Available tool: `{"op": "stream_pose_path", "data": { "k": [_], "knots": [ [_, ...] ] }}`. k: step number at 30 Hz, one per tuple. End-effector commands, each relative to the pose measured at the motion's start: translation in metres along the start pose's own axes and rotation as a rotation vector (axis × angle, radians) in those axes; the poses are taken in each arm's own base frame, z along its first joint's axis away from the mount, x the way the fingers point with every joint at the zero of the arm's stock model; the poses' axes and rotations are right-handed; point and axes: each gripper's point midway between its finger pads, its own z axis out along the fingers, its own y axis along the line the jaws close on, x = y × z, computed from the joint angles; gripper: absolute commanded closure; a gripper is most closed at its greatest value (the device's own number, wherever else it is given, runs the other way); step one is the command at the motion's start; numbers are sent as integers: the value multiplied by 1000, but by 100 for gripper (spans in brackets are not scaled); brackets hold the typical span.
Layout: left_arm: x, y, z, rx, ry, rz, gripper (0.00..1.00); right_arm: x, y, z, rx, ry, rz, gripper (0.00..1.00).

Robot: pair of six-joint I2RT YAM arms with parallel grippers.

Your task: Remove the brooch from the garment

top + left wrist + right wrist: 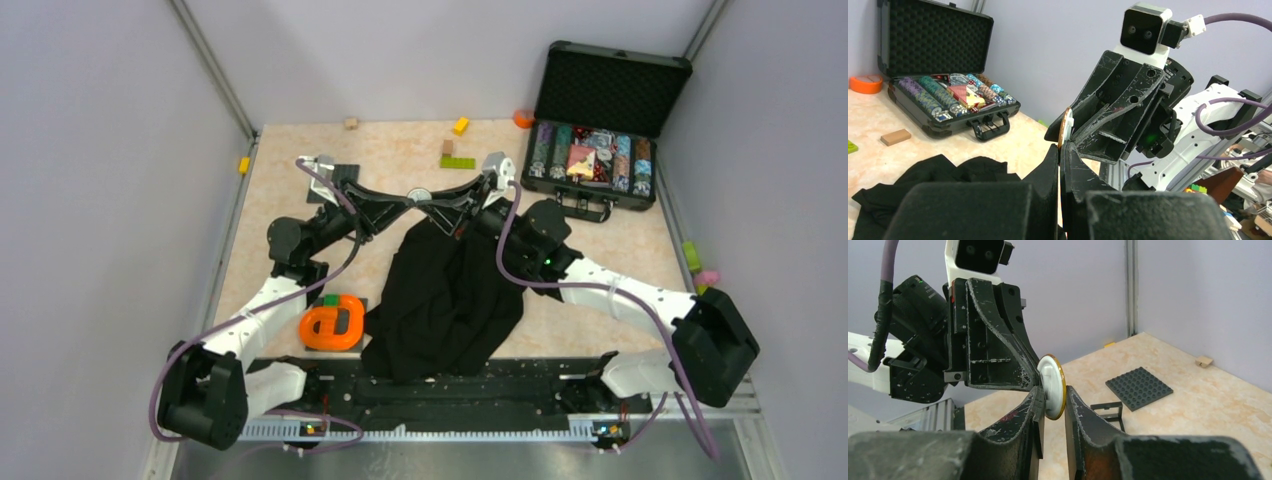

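**Brooch.** The brooch (1052, 386) is a round disc with a white face and a gold rim. Being round, it has no long axis. It stands on edge, and its flat faces lie parallel to the finger pads of both grippers. In the left wrist view it shows edge-on as a thin line rising from between the fingertips.

**Left gripper.** The left gripper (1060, 150) is closed on the brooch. Its two fingers pinch one edge of the disc, and the rest of the disc projects beyond the tips.

**Right gripper.** The right gripper (1054, 399) meets the left tip to tip from the opposite side. Its fingers (1083, 415) straddle the disc's free edge, one finger to each face. The gap is narrow, and the white face turns toward the finger on the left of the right wrist view. Whether both pads press the disc cannot be determined.

**Garment.** The garment (445, 300), a black cloth, lies crumpled below the fingertips. It sits on the near side of the right gripper, apart from the brooch.
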Motion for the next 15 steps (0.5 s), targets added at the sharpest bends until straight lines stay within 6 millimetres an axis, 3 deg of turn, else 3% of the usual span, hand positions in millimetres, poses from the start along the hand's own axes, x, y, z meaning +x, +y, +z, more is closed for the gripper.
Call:
{"op": "stream_pose_path", "data": {
  "k": [1,6,9,15],
  "knots": [
    [1,-20,1,94,21,75,100,-20,-2,11,8,-57,32,81],
    [4,-24,5,111,45,101,100,-16,-5,15,22,-33,59,83],
    [7,-25,6,110,59,123,100,-15,-10,16,56,-27,90,90],
    [10,-25,6,95,63,170,100,-14,-19,17,113,-39,142,94]
  ]
}}
